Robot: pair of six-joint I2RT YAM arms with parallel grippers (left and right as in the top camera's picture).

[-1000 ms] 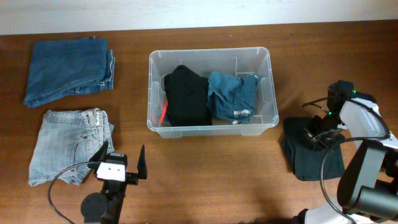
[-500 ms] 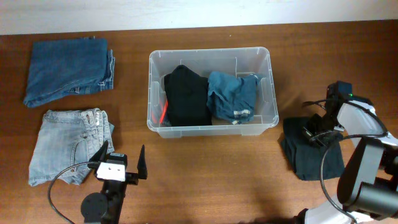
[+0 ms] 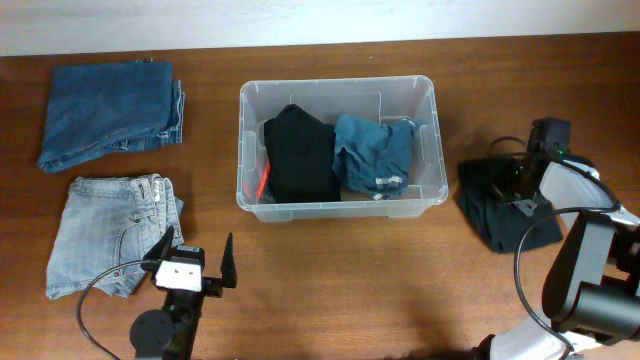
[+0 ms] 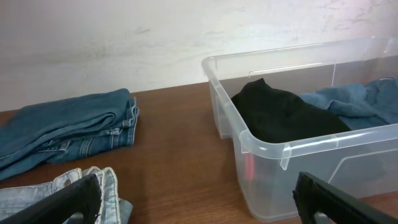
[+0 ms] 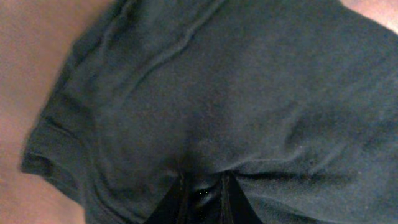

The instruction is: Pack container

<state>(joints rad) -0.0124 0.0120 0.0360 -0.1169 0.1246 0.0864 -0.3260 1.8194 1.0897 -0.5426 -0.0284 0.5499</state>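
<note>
The clear plastic container stands mid-table and holds a black garment beside a teal-blue one. To its right lies a dark garment, folded flat, and my right gripper is shut on a fold of it. That cloth fills the right wrist view, pinched between the right gripper's fingers. My left gripper hangs open near the front edge, holding nothing. In the left wrist view the left gripper sits between light jeans and the container wall.
Folded dark blue jeans lie at the back left, with light blue jeans in front of them. Both also show in the left wrist view, the dark blue jeans and the light blue jeans. A pale wall runs behind the table.
My right gripper has pulled the dark garment toward the back of the table, and the cloth has stayed folded. The left arm has not moved.
</note>
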